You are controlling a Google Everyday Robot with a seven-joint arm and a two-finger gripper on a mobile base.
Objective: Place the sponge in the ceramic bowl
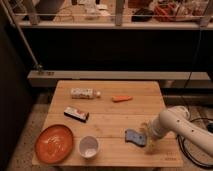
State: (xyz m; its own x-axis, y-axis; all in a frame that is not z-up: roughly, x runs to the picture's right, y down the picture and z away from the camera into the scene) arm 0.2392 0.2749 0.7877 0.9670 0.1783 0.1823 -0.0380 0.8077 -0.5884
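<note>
Just left of the white cup (89, 146), close beside it: the ceramic bowl (54, 144), orange, mouth up, nothing seen inside. Behind the cup and a little left: a dark red-and-white packet (76, 114), flat on the wooden table (110, 122). Farther behind the cup: a small bottle (84, 93) on its side. Behind the cup and to the right, well back: an orange carrot-like piece (122, 98). Right of the cup, near but apart, at about the same depth: the sponge (135, 137), blue-grey, flat on the boards, not in the bowl. Farther right of the cup, up against the sponge's far edge: the gripper (148, 136), low over the table on the end of the white arm (175, 125), claw released, spread wide, grasping nothing.

Judged as the pick-up of the sponge. To do it well:

- Centre the claw over the pad rather than over its right edge.
- Span the narrower side and go down to just short of the boards.
- Clench gently, enough to hold a soft thing without folding it.
- Lift straight up, high enough to pass above the cup's rim.
- Carry leftward past the cup and stop over the bowl's middle.
- Lower inside the rim, then let go.

Beware of shoving instead of gripping, given a flat, light pad likely to slide toward the cup.
</note>
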